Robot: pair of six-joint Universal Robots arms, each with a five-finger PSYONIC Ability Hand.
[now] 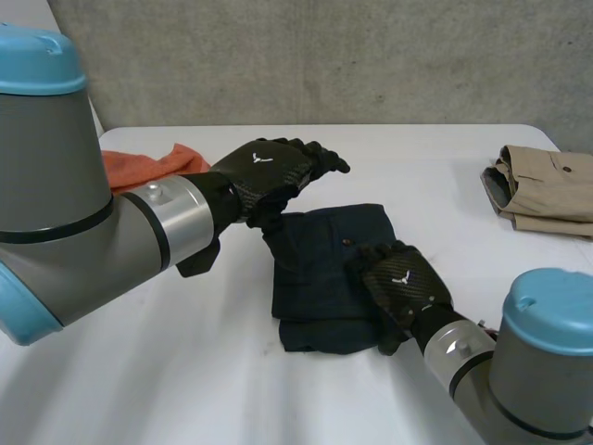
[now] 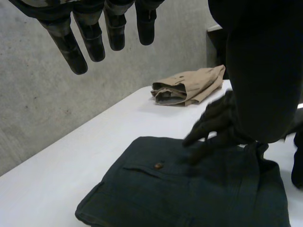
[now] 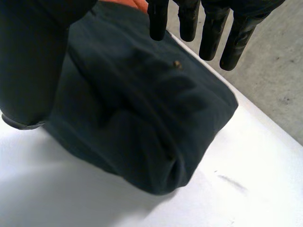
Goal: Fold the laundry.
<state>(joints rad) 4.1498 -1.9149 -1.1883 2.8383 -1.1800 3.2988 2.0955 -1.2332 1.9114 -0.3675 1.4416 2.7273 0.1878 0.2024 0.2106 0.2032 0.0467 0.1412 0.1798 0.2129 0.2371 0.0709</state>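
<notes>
The dark garment (image 1: 334, 278) looks matt woven cloth (button (image 2: 158, 165) perhaps metal).

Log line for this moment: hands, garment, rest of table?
left hand: open, raised above dark folded garment | right hand: open, resting on it | tan folded garment: far right | orange cloth: far left

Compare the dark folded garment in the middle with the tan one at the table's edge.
Colour: the dark garment is navy, the tan garment khaki. Place: the dark garment lies in the middle, the tan garment by the right edge of the white table. Contact: the right hand touches the dark garment; the tan garment lies untouched. Both are folded.
</notes>
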